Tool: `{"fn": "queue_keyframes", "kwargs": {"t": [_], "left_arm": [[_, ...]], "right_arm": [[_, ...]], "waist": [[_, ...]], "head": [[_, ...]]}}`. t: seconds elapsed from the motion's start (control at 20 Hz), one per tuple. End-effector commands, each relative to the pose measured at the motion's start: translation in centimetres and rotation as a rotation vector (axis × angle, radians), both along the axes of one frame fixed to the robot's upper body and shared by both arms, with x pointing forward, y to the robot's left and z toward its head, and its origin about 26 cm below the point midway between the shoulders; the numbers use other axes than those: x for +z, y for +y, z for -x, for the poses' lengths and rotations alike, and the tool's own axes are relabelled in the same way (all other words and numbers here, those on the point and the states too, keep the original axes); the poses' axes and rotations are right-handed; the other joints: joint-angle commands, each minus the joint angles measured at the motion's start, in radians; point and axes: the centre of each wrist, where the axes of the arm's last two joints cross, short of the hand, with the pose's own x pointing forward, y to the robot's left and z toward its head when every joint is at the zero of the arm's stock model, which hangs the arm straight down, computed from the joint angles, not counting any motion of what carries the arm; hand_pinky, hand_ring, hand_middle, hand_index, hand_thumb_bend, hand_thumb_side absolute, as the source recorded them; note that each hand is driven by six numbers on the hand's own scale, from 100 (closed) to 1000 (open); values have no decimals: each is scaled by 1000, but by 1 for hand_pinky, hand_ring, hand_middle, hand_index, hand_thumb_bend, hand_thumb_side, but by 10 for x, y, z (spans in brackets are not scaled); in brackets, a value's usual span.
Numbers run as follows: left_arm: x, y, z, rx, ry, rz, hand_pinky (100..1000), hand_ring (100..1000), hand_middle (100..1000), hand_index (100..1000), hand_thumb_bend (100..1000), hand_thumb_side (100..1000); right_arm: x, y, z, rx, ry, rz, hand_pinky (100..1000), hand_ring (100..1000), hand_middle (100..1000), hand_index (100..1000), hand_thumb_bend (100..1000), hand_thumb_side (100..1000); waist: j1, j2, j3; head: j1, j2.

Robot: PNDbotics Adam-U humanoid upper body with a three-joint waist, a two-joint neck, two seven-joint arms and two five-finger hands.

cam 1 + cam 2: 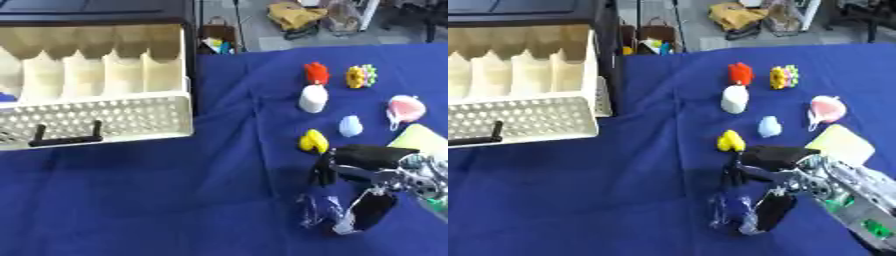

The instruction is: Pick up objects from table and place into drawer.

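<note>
My right hand (378, 165) comes in from the lower right over the blue cloth. Its fingers and thumb curl down round a shiny clear-wrapped blue packet (318, 211), which touches or hangs just above the cloth. Behind the hand lie a yellow toy (313, 141), a light blue toy (350, 126), a white cylinder (312, 98), a red toy (316, 73), a yellow and green flower-like toy (359, 76) and a pink and white thing (405, 109). The white drawer (105, 117) stands pulled out at the left, black handle (66, 137) in front. My left hand does not show.
A pale yellow-green pad (841, 143) lies right beside my right wrist. The dark cabinet (96, 12) sits above the drawer, whose inside is split by dividers, with a bit of blue at its left edge. Bags and clutter lie on the floor beyond the table.
</note>
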Motion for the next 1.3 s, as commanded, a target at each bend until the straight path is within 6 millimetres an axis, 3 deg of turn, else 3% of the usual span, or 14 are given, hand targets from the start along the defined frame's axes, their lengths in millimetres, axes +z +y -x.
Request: {"fn": "queue_keyframes", "kwargs": {"t": [0.05,0.4,1.05,1.3], "left_arm": [[6,-1,1,-7,-21,-13,403,527,505,750,326,961],[7,-1,0,-9,-21,-14,402,528,505,749,325,961],[7,-2,0,-11,-19,-18,401,529,504,744,325,962],[7,-2,0,-13,-17,-20,400,529,502,739,324,961]], "right_arm": [[3,-3,-1,-7,-8,15,560,653,564,738,671,341],[-5,-4,-1,-18,10,20,533,625,504,652,653,328],[-7,-4,-2,-34,-18,-5,472,584,444,605,630,316],[-7,-5,-3,-34,-27,-17,457,576,434,593,560,325]], "waist": [[-1,-12,1],[-3,-9,1],[-6,-8,0],[-6,-7,0]], "head": [[-5,-11],[-6,-10],[-10,-13],[-12,-13]]}}
